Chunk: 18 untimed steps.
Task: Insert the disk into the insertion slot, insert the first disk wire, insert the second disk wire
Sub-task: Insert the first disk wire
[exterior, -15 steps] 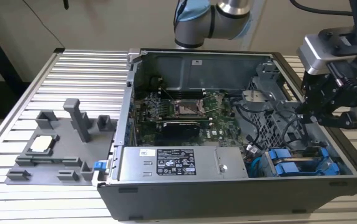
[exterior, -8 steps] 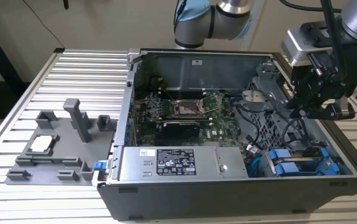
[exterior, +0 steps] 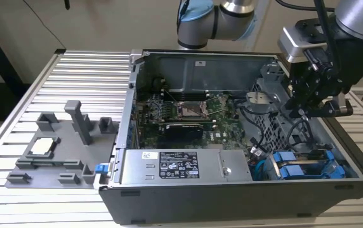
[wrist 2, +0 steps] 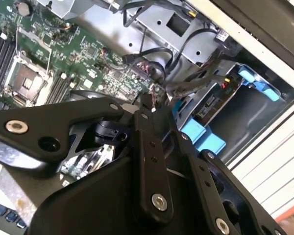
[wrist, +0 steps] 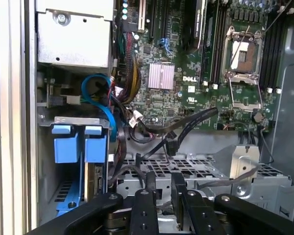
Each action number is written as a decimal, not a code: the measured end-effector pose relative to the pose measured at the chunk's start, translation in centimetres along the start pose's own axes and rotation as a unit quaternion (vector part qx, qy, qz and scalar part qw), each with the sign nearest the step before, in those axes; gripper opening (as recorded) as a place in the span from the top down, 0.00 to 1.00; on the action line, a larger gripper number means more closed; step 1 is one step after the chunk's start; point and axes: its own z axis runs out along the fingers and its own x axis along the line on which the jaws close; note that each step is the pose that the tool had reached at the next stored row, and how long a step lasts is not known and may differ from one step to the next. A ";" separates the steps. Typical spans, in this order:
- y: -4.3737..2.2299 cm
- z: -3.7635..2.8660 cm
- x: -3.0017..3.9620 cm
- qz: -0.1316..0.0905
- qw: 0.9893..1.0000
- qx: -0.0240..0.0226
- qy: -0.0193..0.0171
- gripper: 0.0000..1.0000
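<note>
**Disk** (wrist: 95,147), in its blue carrier, stands on edge in the drive bay (exterior: 333,164). The bay is at the corner of the open computer case (exterior: 232,199) on the exterior view's right. The disk's long axis runs along the case's front wall, and its blue handle end points toward the power supply (exterior: 178,166). A second blue handle (wrist: 66,144) lies just beside it.

**Tool** (wrist: 164,176): in the first wrist view the two black fingers (wrist: 151,196) stand parallel with a narrow gap between them. The perforated drive cage (wrist: 210,169) shows through the gap, so the fingers grip nothing. The tool hangs over the cage, apart from the disk.

**Surroundings:** loose black cables (wrist: 186,125) trail across the cage, and a blue cable (wrist: 100,93) loops near the bay. The motherboard (exterior: 188,114) fills the case floor. The case rests on a slatted metal desk (exterior: 73,71), which also carries a grey fixture (exterior: 73,161) on the exterior view's left.
</note>
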 end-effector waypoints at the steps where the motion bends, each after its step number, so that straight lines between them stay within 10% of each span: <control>1: 0.14 -0.01 -0.02 -0.003 1.000 -0.001 0.002 0.73; 18: 2.85 0.38 -0.31 -0.021 1.000 -0.004 0.000 0.73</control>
